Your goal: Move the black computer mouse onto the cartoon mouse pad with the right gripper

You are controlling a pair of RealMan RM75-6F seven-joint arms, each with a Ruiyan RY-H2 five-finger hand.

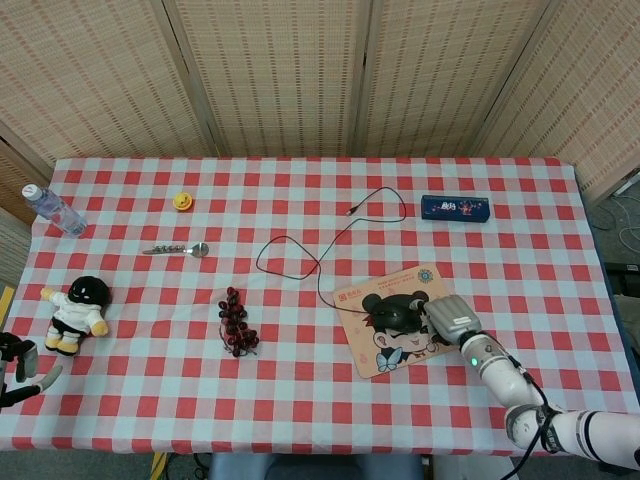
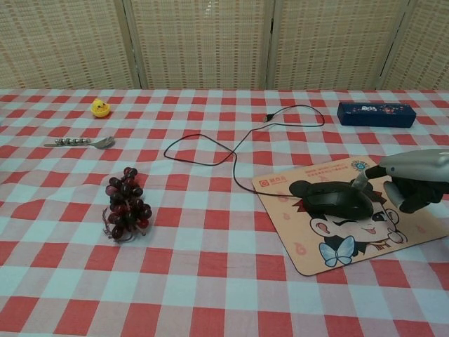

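Head view: right robot hand (image 1: 451,317) sits over the right part of the cartoon mouse pad (image 1: 398,332), back of the hand up, so finger spread and contact can't be read here. Black computer mouse (image 1: 393,317) lies on the pad just left of that hand, its cable (image 1: 318,262) running up and left across the checked counter (image 1: 300,390). Left robot hand (image 1: 18,372) is at the far left counter edge, fingers apart, holding nothing. Chest view: right robot hand (image 2: 414,181) hovers over the pad's right edge (image 2: 421,235), fingers curled loosely, one fingertip (image 2: 359,181) reaching down to the mouse's (image 2: 337,200) rear; touching or just short, can't tell. No grip on the mouse. Mouse rests fully on the pad, left of the hand.
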